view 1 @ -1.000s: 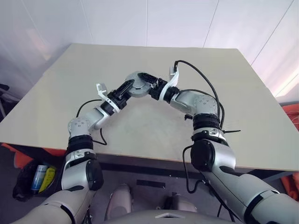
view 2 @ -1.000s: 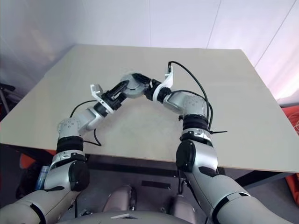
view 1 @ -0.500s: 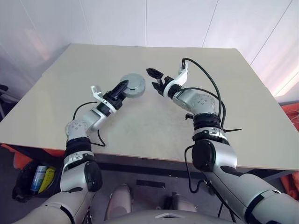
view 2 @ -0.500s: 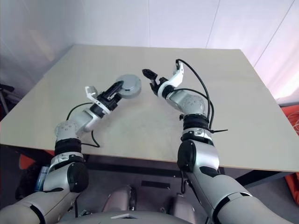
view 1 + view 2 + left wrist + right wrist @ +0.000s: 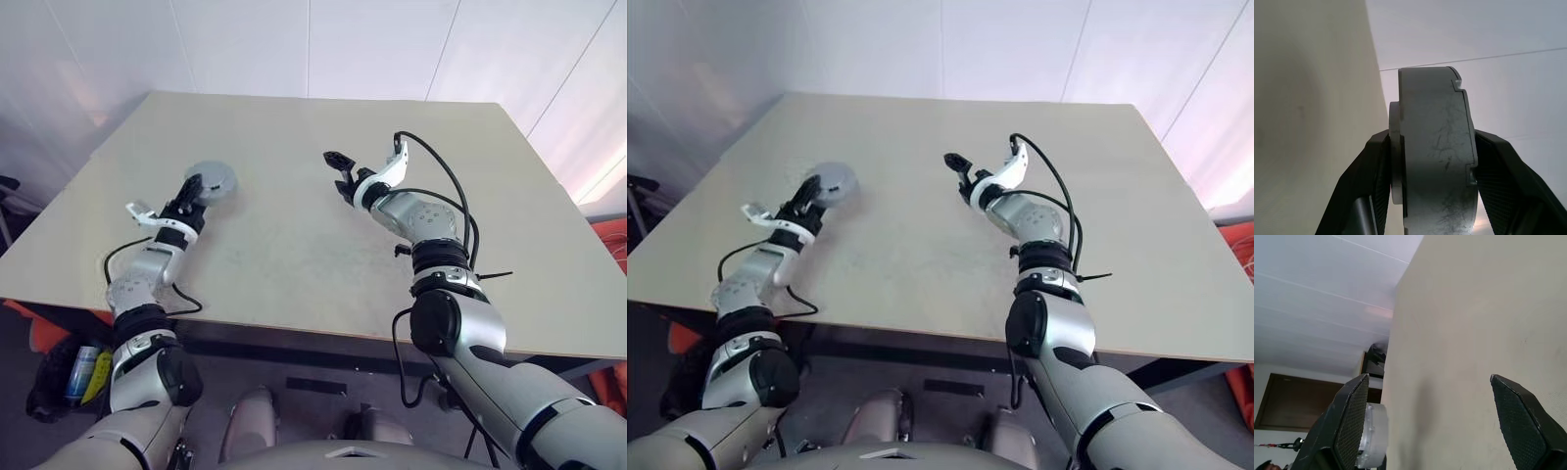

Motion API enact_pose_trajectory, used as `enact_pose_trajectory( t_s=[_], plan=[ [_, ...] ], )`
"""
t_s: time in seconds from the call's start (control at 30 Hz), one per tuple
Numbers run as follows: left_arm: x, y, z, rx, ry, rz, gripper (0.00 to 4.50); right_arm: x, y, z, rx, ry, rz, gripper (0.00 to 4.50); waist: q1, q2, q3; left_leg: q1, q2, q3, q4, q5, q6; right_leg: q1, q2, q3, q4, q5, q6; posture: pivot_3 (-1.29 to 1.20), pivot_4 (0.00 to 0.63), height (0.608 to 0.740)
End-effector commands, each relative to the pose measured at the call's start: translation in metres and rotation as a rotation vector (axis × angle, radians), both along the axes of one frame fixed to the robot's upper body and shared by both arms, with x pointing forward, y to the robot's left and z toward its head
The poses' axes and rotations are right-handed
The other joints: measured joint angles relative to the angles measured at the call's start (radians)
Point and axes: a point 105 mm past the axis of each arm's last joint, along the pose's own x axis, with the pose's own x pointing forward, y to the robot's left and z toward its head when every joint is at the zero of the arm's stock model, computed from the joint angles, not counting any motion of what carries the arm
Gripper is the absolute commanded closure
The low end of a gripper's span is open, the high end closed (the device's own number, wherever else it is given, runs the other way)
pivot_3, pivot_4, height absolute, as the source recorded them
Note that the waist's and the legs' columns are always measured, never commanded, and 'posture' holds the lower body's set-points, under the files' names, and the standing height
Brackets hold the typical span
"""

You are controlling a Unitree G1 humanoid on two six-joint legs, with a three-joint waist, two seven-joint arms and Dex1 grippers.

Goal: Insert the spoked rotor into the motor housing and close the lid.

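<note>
My left gripper [image 5: 201, 188] is clamped across the thickness of a round grey metal case [image 5: 213, 180], one black finger [image 5: 1371, 181] on each flat face. It sits out at the left side of the table [image 5: 323, 245], held clear above the surface. In the left wrist view I see the case edge-on, a thick grey body with a thinner disc [image 5: 1395, 152] lying flush against one face. I read that as the motor housing with its lid seated on it, though the seam alone does not prove it.

I cannot see inside the case from any angle here, so I cannot say whether the spoked wheel is in there. No loose wheel or lid lies on the table, which suggests to me that both are already in the case, but that is a guess.

My right gripper [image 5: 342, 172] hangs over the middle of the table with its fingers spread wide and nothing between them, well apart from the left one. Its own camera catches the case [image 5: 1371, 435] far off past one fingertip [image 5: 1352, 426].

Holding the case by its two faces keeps the lid pressed shut, a sensible grip for carrying it or setting it down at the left.
</note>
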Motion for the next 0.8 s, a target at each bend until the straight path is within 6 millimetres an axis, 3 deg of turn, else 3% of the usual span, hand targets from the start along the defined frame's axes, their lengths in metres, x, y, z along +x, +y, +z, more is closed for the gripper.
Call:
enact_pose_trajectory(
  t_s=[0.03,0.8],
  plan=[
    [0.004,0.014,0.016,0.021,-0.042,0.065,2.21,0.003,-0.001,0.014,0.006,-0.042,-0.007,0.04,0.000,0.000,0.000,0.000,0.000,0.000,0.000,0.000,0.000,0.000,0.000,0.000,0.000,0.000,0.000,0.00,0.000,0.740],
    [0.015,0.038,-0.012,0.020,0.159,0.197,2.21,0.003,0.001,0.012,0.007,-0.034,-0.006,0.04,-0.002,-0.001,0.000,0.004,0.001,0.000,0.000,0.000,0.000,0.003,0.000,0.000,0.001,0.000,0.000,0.00,0.000,0.740]
  ],
)
